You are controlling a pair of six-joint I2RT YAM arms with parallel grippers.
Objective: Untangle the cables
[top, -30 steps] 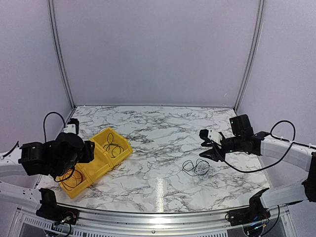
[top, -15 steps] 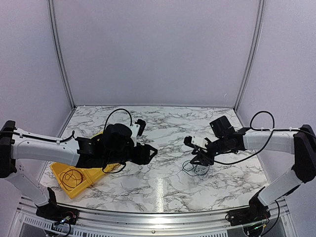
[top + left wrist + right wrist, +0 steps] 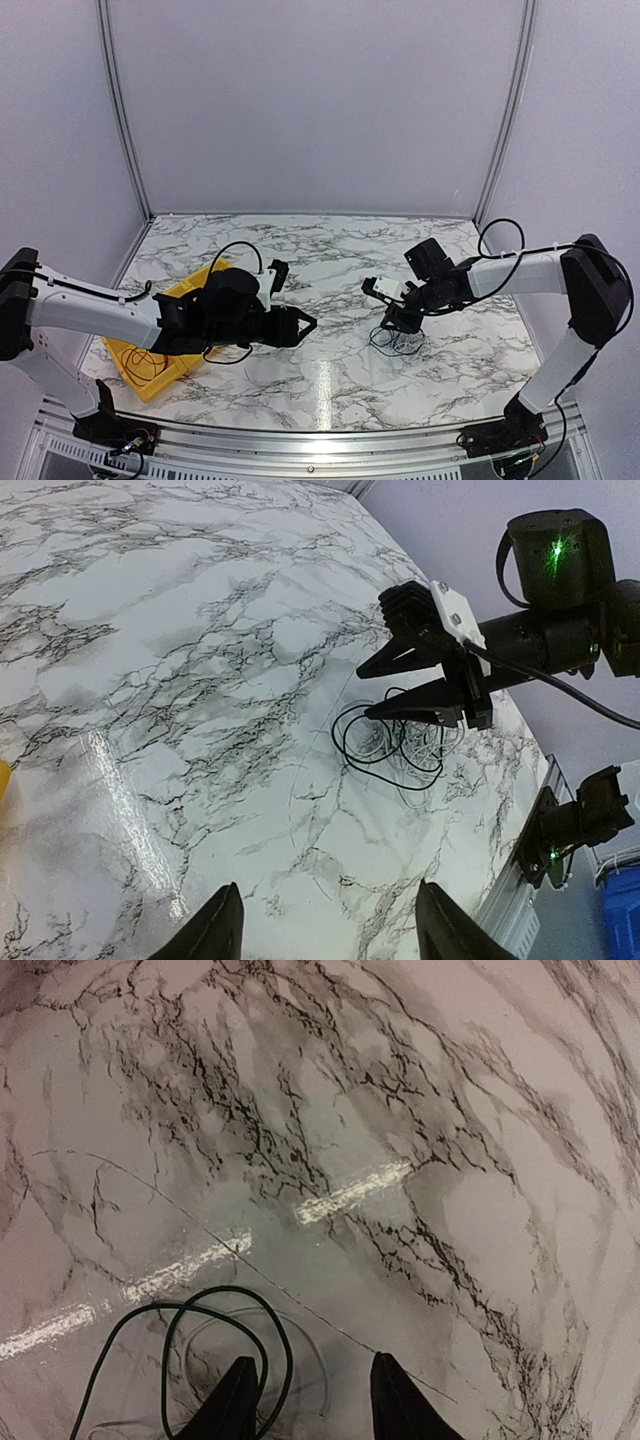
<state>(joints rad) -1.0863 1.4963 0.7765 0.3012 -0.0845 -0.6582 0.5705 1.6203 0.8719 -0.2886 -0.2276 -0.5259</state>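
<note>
The cables (image 3: pixel 400 341) lie as a small tangle of thin black and pale loops on the marble table (image 3: pixel 330 390), right of centre. My right gripper (image 3: pixel 397 322) hangs just over the tangle, open, fingers pointing down. In the right wrist view its gripper (image 3: pixel 315 1400) stands open over the marble, one fingertip (image 3: pixel 235 1400) at the edge of a black loop (image 3: pixel 215 1335), with a pale wire (image 3: pixel 322 1360) between the fingers. My left gripper (image 3: pixel 308 328) is open and empty, left of the tangle and apart from it. In the left wrist view the tangle (image 3: pixel 395 745) lies ahead of the left gripper (image 3: pixel 335 935), under the right gripper (image 3: pixel 365 692).
A yellow bin (image 3: pixel 130 368) sits at the table's left, partly covered by my left arm, with black cable loops (image 3: pixel 148 362) inside. Grey walls enclose the table on three sides. A metal rail (image 3: pixel 320 435) runs along the near edge.
My left arm swung from over the yellow bin toward the table's centre. My right arm reached left and came down over the tangle, its jaws narrowing a little.
</note>
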